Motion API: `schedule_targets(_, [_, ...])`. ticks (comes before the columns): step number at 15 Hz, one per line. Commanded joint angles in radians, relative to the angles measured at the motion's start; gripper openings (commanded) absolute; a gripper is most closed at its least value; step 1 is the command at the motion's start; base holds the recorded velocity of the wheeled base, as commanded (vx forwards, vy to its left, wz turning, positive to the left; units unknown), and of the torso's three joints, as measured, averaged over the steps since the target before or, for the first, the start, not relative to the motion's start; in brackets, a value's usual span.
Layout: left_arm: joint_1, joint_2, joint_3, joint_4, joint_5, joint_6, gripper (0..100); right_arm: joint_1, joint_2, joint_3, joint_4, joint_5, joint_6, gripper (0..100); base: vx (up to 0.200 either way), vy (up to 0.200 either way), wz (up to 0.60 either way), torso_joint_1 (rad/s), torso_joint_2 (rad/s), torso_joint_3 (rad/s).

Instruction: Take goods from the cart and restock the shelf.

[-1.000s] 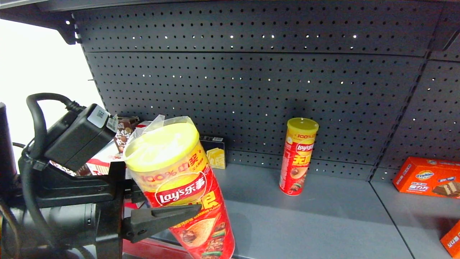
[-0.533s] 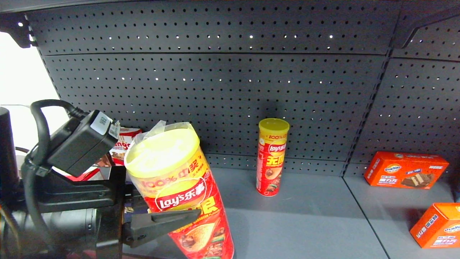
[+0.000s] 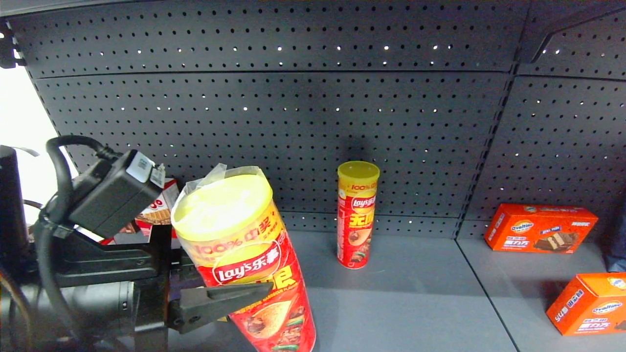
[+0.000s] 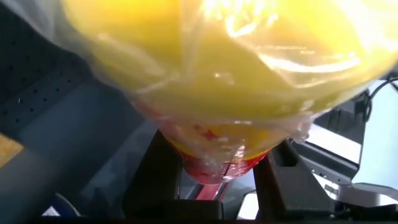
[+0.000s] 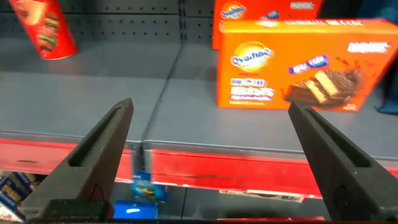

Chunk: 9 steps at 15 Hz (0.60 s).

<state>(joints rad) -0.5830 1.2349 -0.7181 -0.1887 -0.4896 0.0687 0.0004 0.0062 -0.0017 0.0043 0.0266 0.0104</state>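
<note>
My left gripper (image 3: 215, 288) is shut on a red chip can (image 3: 249, 259) with a yellow lid in clear plastic wrap, held tilted in front of the grey shelf (image 3: 415, 303). Close up, the same can (image 4: 217, 81) sits between the two black fingers (image 4: 286, 180). A second identical chip can (image 3: 356, 215) stands upright on the shelf near the pegboard back; that standing can (image 5: 45, 28) is also in the right wrist view. My right gripper (image 5: 217, 155) is open, level with the shelf's red front edge (image 5: 236, 171), facing an orange box (image 5: 292, 62).
Two orange boxes (image 3: 540, 229) (image 3: 587, 303) sit on the shelf section to the right. Snack boxes (image 3: 156, 208) stand behind my left arm at the left. A black perforated back panel (image 3: 293, 122) closes the shelf, with bare room around the standing can.
The head camera has swung right, so everything on the shelf slid left in view and a second orange box came in. The left gripper still holds the can the same way.
</note>
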Motion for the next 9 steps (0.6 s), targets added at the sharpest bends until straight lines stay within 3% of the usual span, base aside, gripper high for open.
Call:
schedule_targets(1, [0.002,0.001,0.0,0.002,0.0,0.0,0,0.0,0.001,0.0,0.0,0.001,0.0,100,0.0,0.0,0.0,0.0,0.0,0.0])
schedule_targets(6, [0.003,0.006,-0.003,0.002,0.005,0.002,0,0.012,0.063,-0.006,0.002,0.003,-0.037,100,0.0,0.0,0.0,0.0,0.0,0.0])
schedule_targets(7, [0.005,0.009,-0.011,0.0,0.005,0.003,0,0.02,0.071,-0.057,0.01,0.021,-0.081,100,0.0,0.0,0.0,0.0,0.0,0.0])
schedule_targets(8, [0.0,0.029,-0.04,0.0,0.002,0.003,0,0.05,0.301,-0.311,0.029,0.062,-0.083,100,0.0,0.0,0.0,0.0,0.0,0.0])
schedule_targets(9, [-0.008,0.044,-0.05,-0.001,0.002,0.005,0,0.078,0.367,-0.343,0.02,0.088,-0.084,100,0.0,0.0,0.0,0.0,0.0,0.0])
